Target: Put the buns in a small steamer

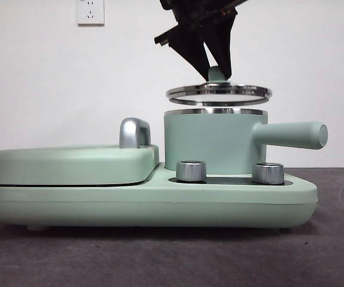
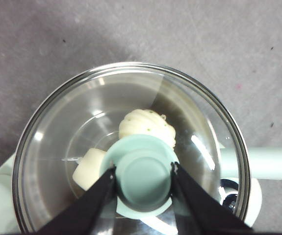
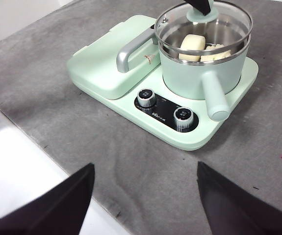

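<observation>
left gripper [image 2: 143, 176] is clamped on the lid [image 1: 218, 93] knob, holding it just above the steamer [image 1: 210, 140] at the base's [image 1: 160, 197] right end. both buns [image 3: 193, 42] lie inside. right gripper [image 3: 144, 196] hangs apart, jaws spread.

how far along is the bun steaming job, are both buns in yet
Both buns already lie inside the small steamer. In hand: the left gripper is shut on the lid by its green knob, holding it just above the pot's rim, not seated. The right gripper waits open, away from the cooker. Left: lid and release.
</observation>
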`<state>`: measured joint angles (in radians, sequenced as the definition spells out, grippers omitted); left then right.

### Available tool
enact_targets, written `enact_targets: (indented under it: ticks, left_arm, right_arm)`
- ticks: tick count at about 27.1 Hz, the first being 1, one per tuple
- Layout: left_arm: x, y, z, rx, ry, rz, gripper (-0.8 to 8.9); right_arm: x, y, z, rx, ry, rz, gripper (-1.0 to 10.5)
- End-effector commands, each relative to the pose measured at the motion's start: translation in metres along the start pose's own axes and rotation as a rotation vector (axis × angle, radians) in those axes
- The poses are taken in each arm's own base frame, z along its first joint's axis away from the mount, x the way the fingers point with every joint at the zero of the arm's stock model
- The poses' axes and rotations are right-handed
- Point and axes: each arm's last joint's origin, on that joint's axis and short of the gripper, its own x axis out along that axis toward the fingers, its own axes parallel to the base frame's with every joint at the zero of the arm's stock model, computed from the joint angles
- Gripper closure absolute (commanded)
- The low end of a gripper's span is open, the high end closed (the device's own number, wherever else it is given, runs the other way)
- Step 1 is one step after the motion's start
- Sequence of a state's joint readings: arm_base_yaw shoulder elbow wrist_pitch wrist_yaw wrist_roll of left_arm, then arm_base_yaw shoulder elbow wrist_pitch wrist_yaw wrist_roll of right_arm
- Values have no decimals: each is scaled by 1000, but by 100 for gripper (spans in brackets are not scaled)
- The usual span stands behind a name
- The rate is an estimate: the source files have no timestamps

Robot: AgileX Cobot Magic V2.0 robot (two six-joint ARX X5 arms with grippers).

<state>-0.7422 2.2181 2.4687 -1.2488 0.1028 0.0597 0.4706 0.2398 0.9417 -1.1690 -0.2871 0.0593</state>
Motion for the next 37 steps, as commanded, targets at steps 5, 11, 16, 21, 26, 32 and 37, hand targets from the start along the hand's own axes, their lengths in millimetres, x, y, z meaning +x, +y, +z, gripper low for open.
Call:
enact_targets:
  ticks: [5,11,16,21,26,32,37]
  left_arm:
    - [8,9,4,3,-20,10,798]
    - [8,9,6,5,-42,11,798]
    - [9,8,6,6,-35,0,798]
    - [11,6,6,9,-31,-28,798]
    - [23,7,4,10,-7,-28,798]
    - [37,7,0,27,55,-15,798]
    - [37,7,0,20,47,-11,707]
  right_arm:
    - [-1,1,2,1,-16,8,623]
    - [-1,1,2,0,-16,8,623]
    - [-1,1,3,-1,-19,8,623]
    - [-1,1,3,-1,-19,8,623]
    - [-1,1,3,0,-18,8,623]
    - [-1,1,2,4,-17,8,623]
    - [-1,1,2,4,-17,8,623]
